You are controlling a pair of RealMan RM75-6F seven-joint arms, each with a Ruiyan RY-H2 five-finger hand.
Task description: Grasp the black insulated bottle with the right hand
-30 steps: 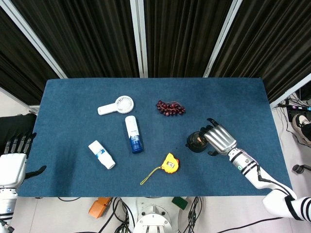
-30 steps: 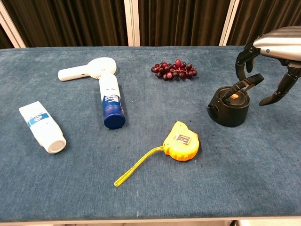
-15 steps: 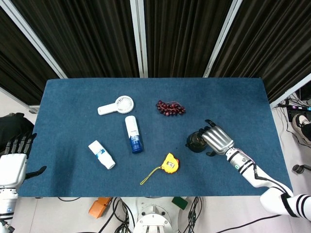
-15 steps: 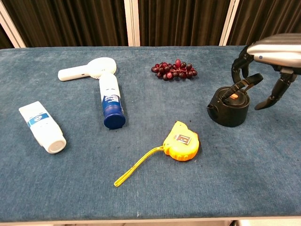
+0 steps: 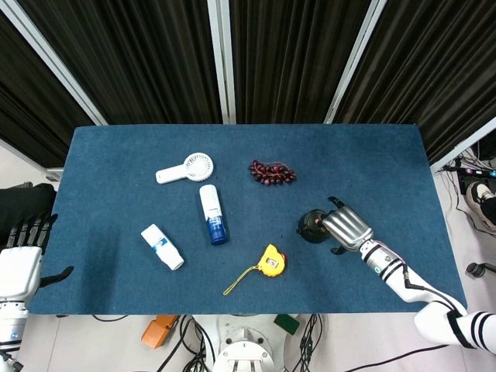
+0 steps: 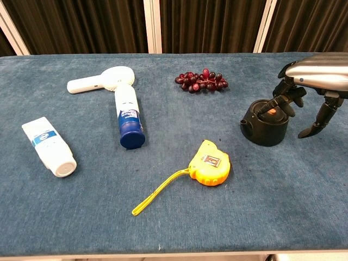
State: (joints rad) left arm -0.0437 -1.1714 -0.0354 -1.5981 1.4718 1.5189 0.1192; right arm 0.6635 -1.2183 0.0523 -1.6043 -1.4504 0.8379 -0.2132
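No text is legible anywhere (bottle labels too blurred).

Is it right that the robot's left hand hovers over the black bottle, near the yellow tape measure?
Not quite: it is the right hand over the black bottle, as the chest view shows. The yellow tape measure does lie nearby.

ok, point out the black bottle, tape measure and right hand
black bottle (image 6: 265, 129), chest view, front wall of body
tape measure (image 6: 212, 163), chest view, yellow case top
right hand (image 6: 318, 72), chest view, silver back
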